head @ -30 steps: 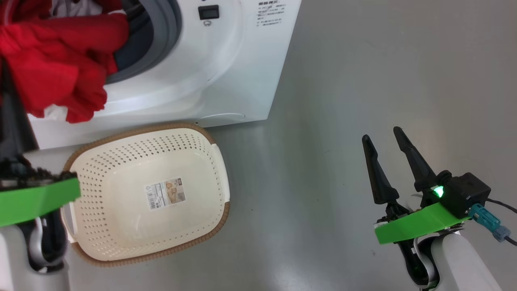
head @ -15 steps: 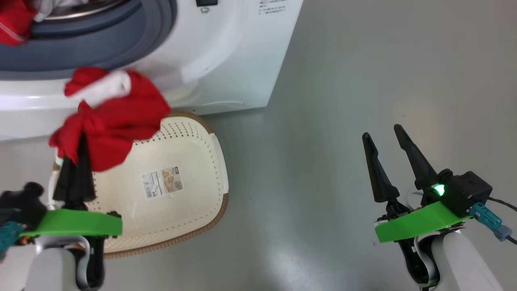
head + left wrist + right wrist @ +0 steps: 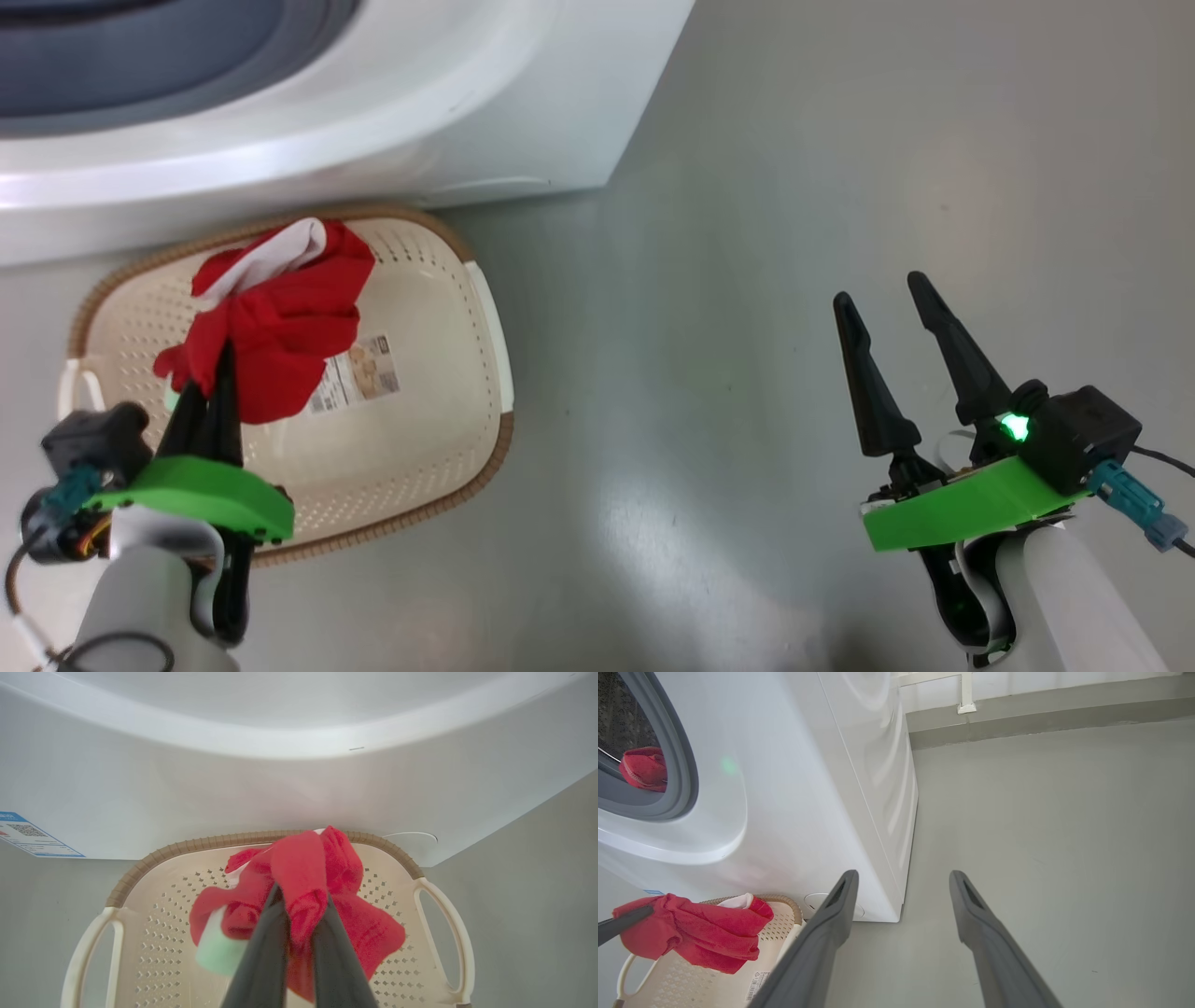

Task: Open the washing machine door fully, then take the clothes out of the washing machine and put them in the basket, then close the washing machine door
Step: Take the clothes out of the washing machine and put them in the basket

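Note:
My left gripper [image 3: 219, 359] is shut on a red garment [image 3: 280, 322] with a white cuff, holding it over the cream basket [image 3: 467, 373]. In the left wrist view the red garment [image 3: 303, 886] bunches around my dark fingers [image 3: 266, 947] above the basket [image 3: 140, 872]. The white washing machine [image 3: 392, 112] stands right behind the basket, its grey gasket [image 3: 140, 75] at the top left. Another red garment [image 3: 642, 767] lies inside the drum in the right wrist view. My right gripper [image 3: 882, 299] is open over the bare floor, holding nothing. The door is out of view.
Grey floor [image 3: 840, 140] stretches to the right of the machine and basket. A blue label [image 3: 28, 835] marks the machine's lower front corner. A grey skirting and wall [image 3: 1041, 700] run behind the machine.
My left gripper has carried the red garment out of the drum opening and down over the basket. The head camera has tilted down. The right arm has sunk a little.

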You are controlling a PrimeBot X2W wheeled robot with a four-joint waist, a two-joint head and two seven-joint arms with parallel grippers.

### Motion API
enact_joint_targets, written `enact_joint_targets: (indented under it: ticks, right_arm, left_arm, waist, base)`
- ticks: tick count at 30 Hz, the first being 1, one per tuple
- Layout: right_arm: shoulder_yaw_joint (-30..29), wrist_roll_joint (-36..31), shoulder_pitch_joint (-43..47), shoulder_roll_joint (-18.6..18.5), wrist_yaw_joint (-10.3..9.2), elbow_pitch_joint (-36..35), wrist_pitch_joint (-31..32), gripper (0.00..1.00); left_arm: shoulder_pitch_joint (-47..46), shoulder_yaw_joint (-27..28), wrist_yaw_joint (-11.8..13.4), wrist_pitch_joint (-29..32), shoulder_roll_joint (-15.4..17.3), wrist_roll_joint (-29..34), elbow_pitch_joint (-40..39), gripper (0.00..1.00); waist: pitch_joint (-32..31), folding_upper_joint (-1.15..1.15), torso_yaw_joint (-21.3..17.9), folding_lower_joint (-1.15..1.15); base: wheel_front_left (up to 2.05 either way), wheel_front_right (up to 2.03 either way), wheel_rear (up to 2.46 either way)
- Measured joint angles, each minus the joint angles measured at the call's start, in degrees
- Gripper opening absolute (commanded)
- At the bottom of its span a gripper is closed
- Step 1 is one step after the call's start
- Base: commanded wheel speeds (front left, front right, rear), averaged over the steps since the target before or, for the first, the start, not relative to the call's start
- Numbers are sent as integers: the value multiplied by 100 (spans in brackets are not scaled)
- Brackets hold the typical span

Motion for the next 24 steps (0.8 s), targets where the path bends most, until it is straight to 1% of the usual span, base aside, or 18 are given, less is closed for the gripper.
enact_joint_targets:
  ticks: [7,15,17,19,21,23,24]
  right_arm:
    - [14,-116,-146,0,0,-57,0,100]
    - [-8,-202,-248,-2,0,-137,0,100]
    - [-11,-203,-325,-2,0,-155,0,100]
    - [-15,-207,-330,-2,0,-172,0,100]
    - [-15,-224,-330,-2,0,-170,0,100]
    - [-18,-229,-330,-2,0,-170,0,100]
    - [-19,-230,-330,-2,0,-170,0,100]
  left_arm:
    - [-615,-257,0,1,149,-4,869,0]
    - [-1140,-433,0,1,194,-49,1439,0]
    - [-1194,-459,0,1,200,-71,1526,9]
    - [-1237,-459,0,1,204,-129,1563,11]
    - [-1249,-463,0,1,205,-166,1578,17]
    - [-1248,-461,0,1,203,-166,1590,27]
    - [-1248,-459,0,1,201,-166,1590,34]
  waist:
    - [413,0,-15,0]
    - [862,0,23,0]
    - [940,0,32,0]
    - [990,0,40,0]
    - [1004,0,49,0]
    - [978,0,53,0]
    - [960,0,54,0]
  base:
    - [0,0,0]
    - [0,0,0]
    - [0,0,0]
    - [0,0,0]
    - [0,0,0]
    - [0,0,0]
    - [0,0,0]
